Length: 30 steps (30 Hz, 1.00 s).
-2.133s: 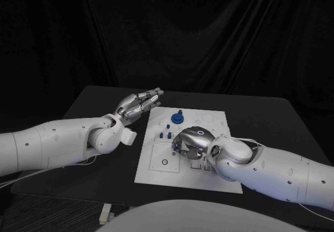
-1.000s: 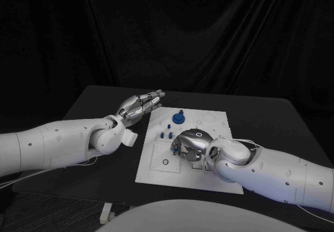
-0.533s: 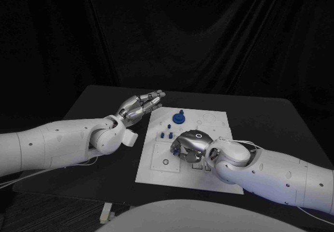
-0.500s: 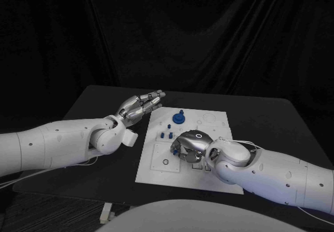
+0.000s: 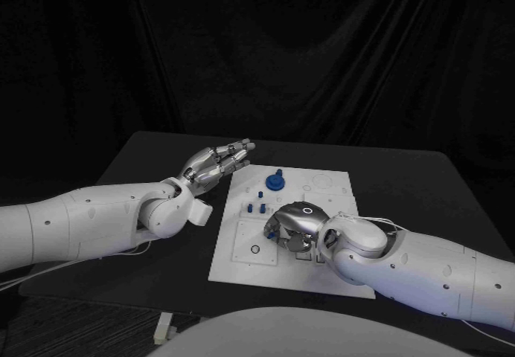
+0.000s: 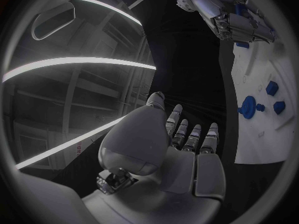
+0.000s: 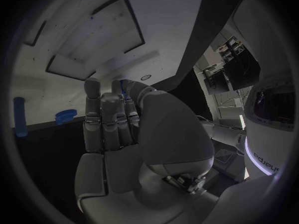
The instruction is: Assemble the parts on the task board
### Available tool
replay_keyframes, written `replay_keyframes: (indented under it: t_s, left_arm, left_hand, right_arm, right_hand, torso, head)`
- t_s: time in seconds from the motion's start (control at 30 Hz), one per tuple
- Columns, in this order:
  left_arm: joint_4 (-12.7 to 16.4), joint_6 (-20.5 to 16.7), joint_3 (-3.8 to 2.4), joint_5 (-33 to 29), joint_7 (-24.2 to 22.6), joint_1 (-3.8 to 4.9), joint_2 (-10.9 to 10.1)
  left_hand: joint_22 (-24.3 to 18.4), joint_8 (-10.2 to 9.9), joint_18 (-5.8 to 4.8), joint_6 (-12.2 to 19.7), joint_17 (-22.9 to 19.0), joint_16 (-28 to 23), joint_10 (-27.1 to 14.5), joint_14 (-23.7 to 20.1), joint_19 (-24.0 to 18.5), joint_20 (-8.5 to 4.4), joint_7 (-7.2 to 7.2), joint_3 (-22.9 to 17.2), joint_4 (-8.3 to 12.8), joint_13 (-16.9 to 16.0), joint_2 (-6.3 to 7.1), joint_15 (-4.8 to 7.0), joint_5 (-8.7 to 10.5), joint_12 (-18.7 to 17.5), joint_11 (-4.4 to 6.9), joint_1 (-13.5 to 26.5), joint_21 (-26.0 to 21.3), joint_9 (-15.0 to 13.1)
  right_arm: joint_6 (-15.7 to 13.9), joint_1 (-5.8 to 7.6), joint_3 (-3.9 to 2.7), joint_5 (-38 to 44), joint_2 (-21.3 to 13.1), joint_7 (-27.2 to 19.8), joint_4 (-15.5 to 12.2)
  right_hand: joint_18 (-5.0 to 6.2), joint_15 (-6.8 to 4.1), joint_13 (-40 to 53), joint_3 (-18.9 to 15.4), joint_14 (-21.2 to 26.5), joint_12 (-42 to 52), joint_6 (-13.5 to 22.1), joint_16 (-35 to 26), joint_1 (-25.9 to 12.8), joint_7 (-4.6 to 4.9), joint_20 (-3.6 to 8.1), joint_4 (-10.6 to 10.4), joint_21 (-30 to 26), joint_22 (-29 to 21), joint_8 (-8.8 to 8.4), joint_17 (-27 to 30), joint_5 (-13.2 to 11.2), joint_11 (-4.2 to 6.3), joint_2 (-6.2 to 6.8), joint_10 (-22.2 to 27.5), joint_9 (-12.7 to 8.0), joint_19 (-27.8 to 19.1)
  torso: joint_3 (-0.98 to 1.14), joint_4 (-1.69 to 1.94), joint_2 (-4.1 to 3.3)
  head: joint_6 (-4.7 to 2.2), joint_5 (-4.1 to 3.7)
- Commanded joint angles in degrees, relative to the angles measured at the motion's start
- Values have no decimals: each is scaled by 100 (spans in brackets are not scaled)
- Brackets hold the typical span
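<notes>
The white task board (image 5: pixel 242 262) lies mid-table. A blue knobbed part (image 5: pixel 274 179) stands near its far edge, with small blue pegs (image 5: pixel 255 202) just nearer. My right hand (image 5: pixel 296 222) is curled down over the board's middle. Its fingertips close on a small blue part (image 5: pixel 276 232) at the board's surface; that part (image 6: pixel 243 45) also shows under the right hand (image 6: pixel 239 22) in the left wrist view. My left hand (image 5: pixel 218 161) hovers flat and empty beside the board's far left corner, fingers (image 6: pixel 190 134) straight. A sliver of the blue part (image 7: pixel 122 84) peeks between the right hand's fingers (image 7: pixel 109 119).
Rectangular recesses (image 5: pixel 304 256) sit at the board's near side beside my right wrist, and a small ring (image 5: pixel 255 249) marks its near left. Black table (image 5: pixel 408 178) stretches to the right of the board. More blue parts (image 6: pixel 271 88) stand near the left hand.
My right hand has crept slightly nearer and leftward over the board, and a blue part still shows at its fingertips. The left hand has stayed still.
</notes>
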<state>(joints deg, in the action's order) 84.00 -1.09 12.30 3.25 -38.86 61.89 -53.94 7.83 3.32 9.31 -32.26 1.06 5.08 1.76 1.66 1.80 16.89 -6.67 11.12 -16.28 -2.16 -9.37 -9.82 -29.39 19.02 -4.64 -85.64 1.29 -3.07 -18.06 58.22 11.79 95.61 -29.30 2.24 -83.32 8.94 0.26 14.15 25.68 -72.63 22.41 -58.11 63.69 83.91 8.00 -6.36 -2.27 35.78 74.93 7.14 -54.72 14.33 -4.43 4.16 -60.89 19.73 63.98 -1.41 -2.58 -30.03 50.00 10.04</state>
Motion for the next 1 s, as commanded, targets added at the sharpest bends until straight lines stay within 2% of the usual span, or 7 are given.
replay_keyframes:
  t_s: [0.03, 0.27, 0.33, 0.37, 0.4, 0.57, 1.0]
  left_arm:
    - [6, 77, -6, -32, -120, -11, 13]
    - [5, 84, -6, -32, -111, -14, 16]
    - [5, 87, -6, -32, -110, -14, 17]
    - [5, 88, -6, -32, -110, -15, 18]
    - [5, 90, -6, -32, -109, -15, 18]
    - [6, 96, -6, -32, -104, -17, 17]
    - [3, 109, -6, -32, -95, -21, 20]
  left_hand:
    - [5, 31, -14, -25, 8, 26, 1, 4, 38, -2, -19, -7, -25, -8, -73, -45, -23, 36, -28, -4, 2, -5]
    - [8, 35, -15, -44, 9, 28, 1, 4, 40, -2, -21, -6, -26, -8, -76, -47, -22, 33, -30, -2, 3, -7]
    - [8, 35, -15, -44, 9, 28, 1, 4, 40, -2, -21, -6, -26, -8, -76, -47, -22, 33, -30, -2, 3, -7]
    - [13, 36, -16, -47, 10, 33, 0, 6, 42, -2, -22, -5, -26, -7, -78, -50, -23, 32, -32, -2, 4, -8]
    - [13, 36, -16, -47, 10, 33, 0, 6, 42, -2, -22, -5, -26, -7, -78, -50, -23, 32, -32, -2, 4, -8]
    - [13, 36, -16, -47, 10, 33, 0, 6, 42, -2, -22, -5, -26, -7, -78, -50, -23, 32, -32, -2, 4, -8]
    - [9, 52, -19, -129, 10, 39, -1, 8, 44, -1, -33, -4, -24, -7, -83, -63, -24, 37, -42, -2, 5, -17]
  right_arm:
    - [66, -17, 2, 36, -18, 140, -18]
    - [68, -17, 2, 36, -9, 160, -3]
    - [57, -17, 2, 36, -4, 167, 3]
    - [54, -17, 2, 36, 0, 173, 7]
    - [55, -17, 2, 36, 4, 180, 11]
    - [75, -17, 2, 36, 21, 215, 26]
    - [72, -17, 2, 36, 39, 242, 40]
  right_hand:
    - [71, 3, 10, 4, 20, 31, -11, -17, 15, 18, 4, 38, -6, 243, -10, 3, 19, 9, 32, 46, 3, -31]
    - [72, 18, 13, -11, 46, 27, 81, -37, -18, 49, -3, 40, -37, 232, -93, 38, 4, -12, 64, 70, -58, -59]
    - [71, 27, 19, -23, 53, 32, 275, -35, -53, 74, -12, 28, -50, 225, -217, 45, -42, -14, 93, 75, -131, -73]
    - [80, 10, 26, -34, 61, 39, 463, -36, -78, 45, -10, 20, -63, 220, -323, 56, -75, 22, 124, 74, -197, -82]
    - [82, 5, 27, -40, 62, 40, 515, -35, -90, 27, -9, 15, -71, 217, -345, 59, -75, 29, 134, 76, -217, -86]
    - [89, -14, 42, -117, 70, 53, 870, -24, -157, -44, 6, -30, -113, 204, -365, 72, -4, 59, 191, 70, -373, -93]
    - [87, -22, 46, -143, 79, 55, 1007, -25, -154, -92, 10, -33, -134, 202, -362, 88, -41, 63, 214, 70, -448, -90]
  torso:
    - [0, 1, -2]
    - [-1, 1, 0]
    - [1, 3, 0]
    - [0, 3, 1]
    - [0, 3, 1]
    - [0, 3, -1]
    - [-1, 4, 1]
  head:
    - [0, 2]
    - [0, -2]
    - [0, -2]
    - [0, 1]
    - [0, 3]
    - [0, 5]
    - [0, 2]
